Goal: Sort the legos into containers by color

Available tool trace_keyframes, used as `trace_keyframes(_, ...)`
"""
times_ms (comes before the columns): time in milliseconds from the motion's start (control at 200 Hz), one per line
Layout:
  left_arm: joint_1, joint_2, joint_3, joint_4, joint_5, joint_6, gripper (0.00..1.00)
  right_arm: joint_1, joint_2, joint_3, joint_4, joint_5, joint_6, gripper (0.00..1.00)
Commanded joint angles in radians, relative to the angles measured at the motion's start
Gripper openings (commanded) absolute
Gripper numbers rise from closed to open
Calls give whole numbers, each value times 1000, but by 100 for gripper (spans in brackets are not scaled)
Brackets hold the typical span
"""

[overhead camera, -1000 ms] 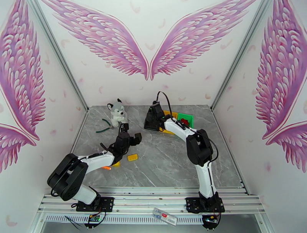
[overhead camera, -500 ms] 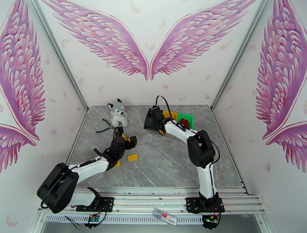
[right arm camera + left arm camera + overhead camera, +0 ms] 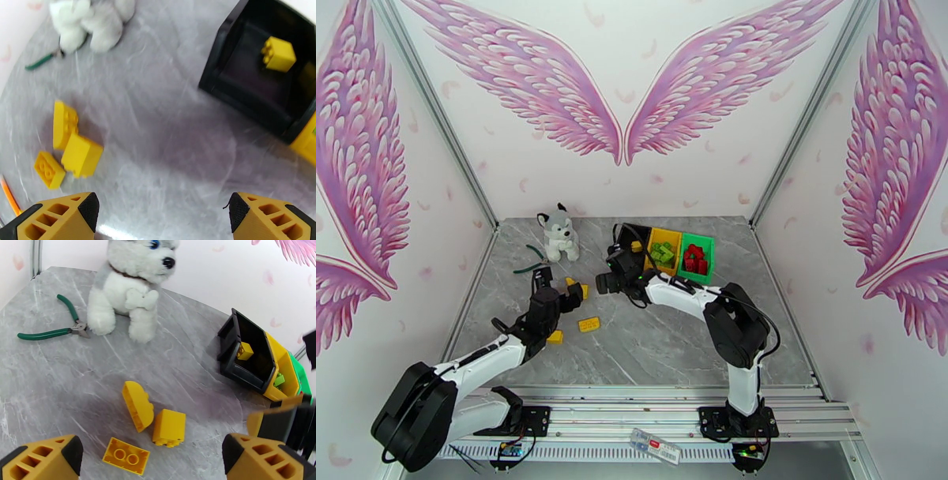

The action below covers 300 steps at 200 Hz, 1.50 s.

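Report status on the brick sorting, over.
Left gripper, right gripper open, empty. One yellow plastic brick in black plastic bin. Five yellow bricks loose on grey table. Nothing blocking.

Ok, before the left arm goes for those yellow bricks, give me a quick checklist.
Left gripper open, empty: ok.
Right gripper open, empty: ok.
Five yellow bricks loose on the table: ok.
Black bin open, lone brick inside: ok.
Toy dog and pliers apart from those bricks: ok.
Room between the two grippers: a small gap.
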Motion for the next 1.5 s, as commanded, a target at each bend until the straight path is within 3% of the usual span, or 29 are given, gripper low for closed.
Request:
trace_keyframes(0,37,-21,-17,-43,2,-34,99,49,-42,-48,29,-31,25,93)
trace_keyframes(455,141,-120,-84,-45,65,-75,99,226,5,-80,33,-35,99,93)
trace_keyframes(1080,168,-155,-108,-44,93,-66,99,294,152,51,-75,80,139,89)
trace_keyframes(1495,173,-108,-102,1,135,-60,99,298,127,43,-84,135,139,68)
